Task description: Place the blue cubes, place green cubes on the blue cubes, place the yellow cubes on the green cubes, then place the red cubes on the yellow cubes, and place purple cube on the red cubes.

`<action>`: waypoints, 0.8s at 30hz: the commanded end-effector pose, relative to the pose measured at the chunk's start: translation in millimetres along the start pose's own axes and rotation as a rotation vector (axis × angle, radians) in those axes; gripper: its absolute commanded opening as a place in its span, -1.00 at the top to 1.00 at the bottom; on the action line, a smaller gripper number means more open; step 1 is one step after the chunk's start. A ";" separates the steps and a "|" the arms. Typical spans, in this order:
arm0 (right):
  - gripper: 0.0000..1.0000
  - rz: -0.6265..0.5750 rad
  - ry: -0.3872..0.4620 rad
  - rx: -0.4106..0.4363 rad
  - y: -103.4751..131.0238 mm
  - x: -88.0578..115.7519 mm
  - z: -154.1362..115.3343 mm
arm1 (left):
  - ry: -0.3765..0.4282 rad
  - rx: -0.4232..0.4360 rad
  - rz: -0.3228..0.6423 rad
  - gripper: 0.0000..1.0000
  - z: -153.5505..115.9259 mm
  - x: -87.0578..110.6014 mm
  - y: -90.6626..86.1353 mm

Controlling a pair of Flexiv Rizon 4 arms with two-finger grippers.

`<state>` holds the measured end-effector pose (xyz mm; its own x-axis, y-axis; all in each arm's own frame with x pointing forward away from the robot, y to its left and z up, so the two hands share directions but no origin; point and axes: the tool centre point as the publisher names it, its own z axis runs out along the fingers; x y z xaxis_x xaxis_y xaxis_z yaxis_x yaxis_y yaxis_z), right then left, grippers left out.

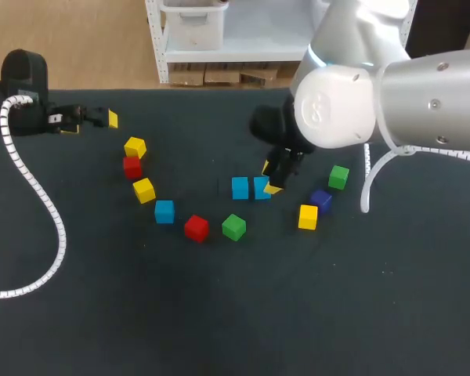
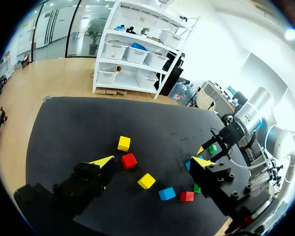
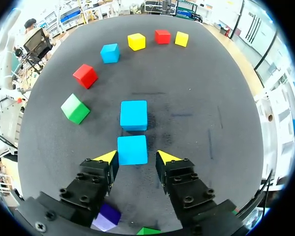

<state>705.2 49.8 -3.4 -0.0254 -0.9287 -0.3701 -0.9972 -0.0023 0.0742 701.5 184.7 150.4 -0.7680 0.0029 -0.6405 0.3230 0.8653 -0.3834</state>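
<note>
Two blue cubes sit side by side mid-table: one [image 1: 240,188] stands free, the other [image 1: 260,188] [image 3: 132,150] lies between the fingers of my right gripper [image 1: 271,178] [image 3: 136,158], which is shut on it at table level. The free blue cube [image 3: 133,115] is just left of it. A third blue cube [image 1: 164,211] [image 3: 110,52] lies further left. My left gripper [image 1: 92,121] [image 2: 152,161] hovers open and empty at the table's far left, above a yellow cube [image 2: 124,143], a red cube [image 2: 129,160] and a second yellow cube [image 2: 146,181].
Loose cubes form an arc: yellow [image 1: 135,147], red [image 1: 131,167], yellow [image 1: 144,190], blue, red [image 1: 196,228], green [image 1: 233,227]. Right of the gripper lie a yellow [image 1: 308,216], a purple [image 1: 321,200] and a green cube [image 1: 338,177].
</note>
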 end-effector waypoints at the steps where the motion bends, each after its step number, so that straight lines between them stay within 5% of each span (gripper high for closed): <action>1: 0.04 0.001 -0.002 -0.001 2.6 -0.4 -0.1 | 0.000 0.000 0.000 -1.00 -0.1 0.2 0.2; 13: 0.07 0.005 -0.005 0.002 6.0 -2.3 1.0 | 0.000 0.000 0.000 -1.00 -0.1 0.2 0.2; 20: 0.26 0.005 -0.005 0.004 6.4 -2.3 -0.1 | 0.000 0.000 0.000 -1.00 -0.1 0.2 0.2; 24: 0.00 0.008 -0.004 0.004 6.1 -1.2 -0.8 | 0.000 0.000 0.000 -1.00 -0.1 0.2 0.2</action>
<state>700.8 52.3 -2.7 -0.0331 -0.9278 -0.3716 -0.9971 0.0051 0.0761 701.5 184.7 150.4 -0.7680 0.0029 -0.6405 0.3230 0.8653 -0.3834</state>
